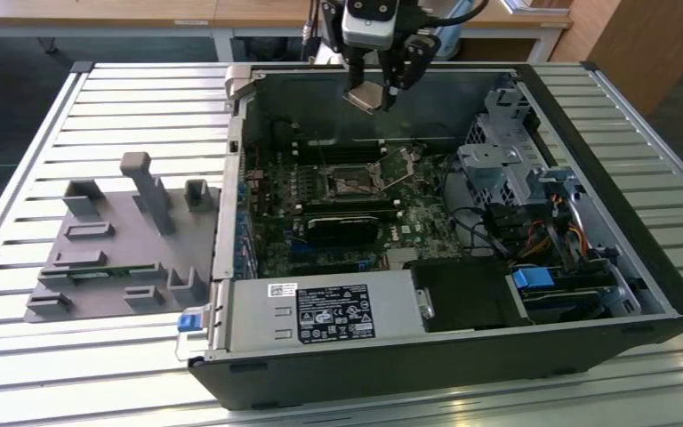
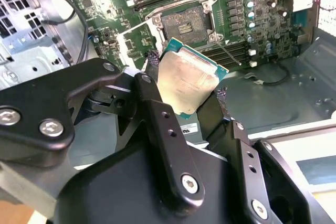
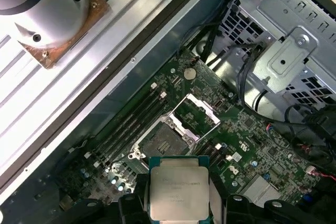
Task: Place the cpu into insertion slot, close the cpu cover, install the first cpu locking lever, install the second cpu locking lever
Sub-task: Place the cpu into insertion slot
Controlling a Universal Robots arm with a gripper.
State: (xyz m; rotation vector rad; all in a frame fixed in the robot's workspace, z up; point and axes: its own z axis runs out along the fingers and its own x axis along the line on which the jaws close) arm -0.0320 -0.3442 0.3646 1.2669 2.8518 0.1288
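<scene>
My gripper point(image 1: 377, 92) hangs above the far wall of the open computer case point(image 1: 626, 267), shut on the cpu point(image 1: 365, 96), a flat square chip with a dull silver top. In the second wrist view the cpu point(image 2: 189, 80) point(image 3: 177, 192) sits tilted between the two black fingers point(image 2: 157, 114), well above the board. The insertion slot point(image 1: 348, 182) point(image 2: 184, 24) point(image 3: 163, 140) lies bare on the green motherboard. Its cpu cover point(image 3: 200, 113) point(image 2: 134, 43) stands swung open beside it. A thin metal locking lever point(image 2: 227, 52) sticks up next to the slot.
A metal drive cage point(image 1: 508, 169) with cables fills the case on the exterior view's right. The power supply point(image 1: 317, 311) sits at the near side. Long black memory slots point(image 3: 131, 124) run beside the socket. A grey fixture tray point(image 1: 116, 240) rests on the slatted table point(image 1: 33, 356).
</scene>
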